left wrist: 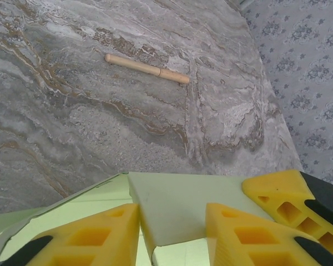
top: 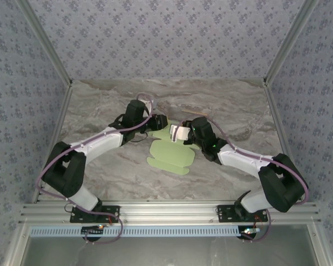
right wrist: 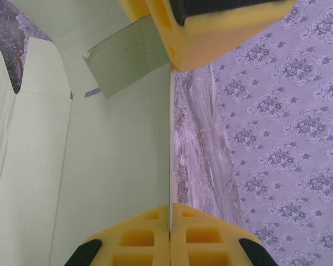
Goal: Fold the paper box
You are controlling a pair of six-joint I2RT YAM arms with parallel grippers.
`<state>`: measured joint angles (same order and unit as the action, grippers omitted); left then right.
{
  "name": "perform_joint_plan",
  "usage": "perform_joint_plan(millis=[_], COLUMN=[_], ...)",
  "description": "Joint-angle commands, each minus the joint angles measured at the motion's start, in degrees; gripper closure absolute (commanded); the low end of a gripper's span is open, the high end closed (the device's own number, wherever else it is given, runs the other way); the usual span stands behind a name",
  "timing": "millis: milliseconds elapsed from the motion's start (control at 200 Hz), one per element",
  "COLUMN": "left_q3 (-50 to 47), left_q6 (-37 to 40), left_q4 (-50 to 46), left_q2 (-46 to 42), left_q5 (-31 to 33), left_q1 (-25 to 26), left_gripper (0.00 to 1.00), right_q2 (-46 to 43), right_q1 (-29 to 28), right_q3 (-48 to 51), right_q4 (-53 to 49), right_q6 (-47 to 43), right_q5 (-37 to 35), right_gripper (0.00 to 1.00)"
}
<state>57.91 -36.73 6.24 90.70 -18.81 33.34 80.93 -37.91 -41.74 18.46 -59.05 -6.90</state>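
**A:** What's on the marble table [top: 100, 105]?

**B:** The paper box [top: 172, 154]. It's a pale green die-cut sheet in the middle of the table, between the two arms. Its near part lies flat and its far part reaches up to both grippers.

**A:** And the right gripper [right wrist: 170, 209]?

**B:** Its fingers are pressed together, with a thin edge of the card pinched in the seam.

**A:** The left gripper [left wrist: 172, 216]?

**B:** Its fingers are apart, and a green flap sits in the gap between them.

**A:** Anything smaller?

**B:** A wooden stick [left wrist: 147, 68] lies farther back on the table, well apart from the card.
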Motion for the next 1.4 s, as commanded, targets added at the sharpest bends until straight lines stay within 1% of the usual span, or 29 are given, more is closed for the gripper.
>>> perform_joint_plan(millis=[0,330,405,505,605,655,715,805,974,1089,1194,1399], left_q3=[2.2,3.8,3.8,3.5,2.2,1.0,-1.1,-5.6,-16.6,-21.9,-22.1,-19.9], left_q6=[-1.2,-2.1,-1.9,-0.7,1.1,2.1,3.1,4.6,6.8,8.8,12.0,19.1], left_q4=[3.3,3.3,2.8,0.7,-1.6,-2.2,-2.2,-0.6,6.7,12.4,13.2,15.0], left_q2=[1.4,2.9,2.7,1.5,-0.7,-2.3,-4.5,-8.3,-15.1,-15.9,-13.3,-7.3], left_q5=[-1.6,-1.3,-0.9,1.9,5.7,7.1,8.1,7.6,3.6,0.1,-0.8,0.7], left_q1=[0.5,1.6,1.6,1.6,1.5,1.4,1.1,1.0,0.9,1.3,2.2,2.8], left_gripper=[0.68,0.78,0.79,0.73,0.64,0.57,0.50,0.45,0.42,0.42,0.42,0.40], right_q2=[-0.2,0.8,1.0,0.9,0.4,0.3,0.3,0.4,0.6,0.5,0.5,1.0], right_q1=[-0.9,-1.4,-1.4,-0.7,0.2,0.7,1.2,2.0,4.5,6.5,8.1,11.3], right_q3=[-0.4,-1.1,-1.1,-1.2,-1.4,-1.9,-2.4,-3.3,-5.9,-8.4,-11.3,-18.7], right_q4=[0.8,0.8,0.8,0.5,-0.7,-2.0,-3.3,-5.6,-10.9,-15.0,-19.2,-32.0], right_q6=[1.0,1.0,0.7,0.8,1.2,1.7,2.4,4.2,8.9,12.4,14.9,19.9], right_q5=[0.8,0.4,-0.2,-0.8,-0.8,-0.6,-0.2,1.1,5.7,9.8,13.8,22.0], right_gripper=[1.00,1.00,1.00,1.00,1.00,1.00,1.00,1.00,1.00,1.00,1.00,1.00])
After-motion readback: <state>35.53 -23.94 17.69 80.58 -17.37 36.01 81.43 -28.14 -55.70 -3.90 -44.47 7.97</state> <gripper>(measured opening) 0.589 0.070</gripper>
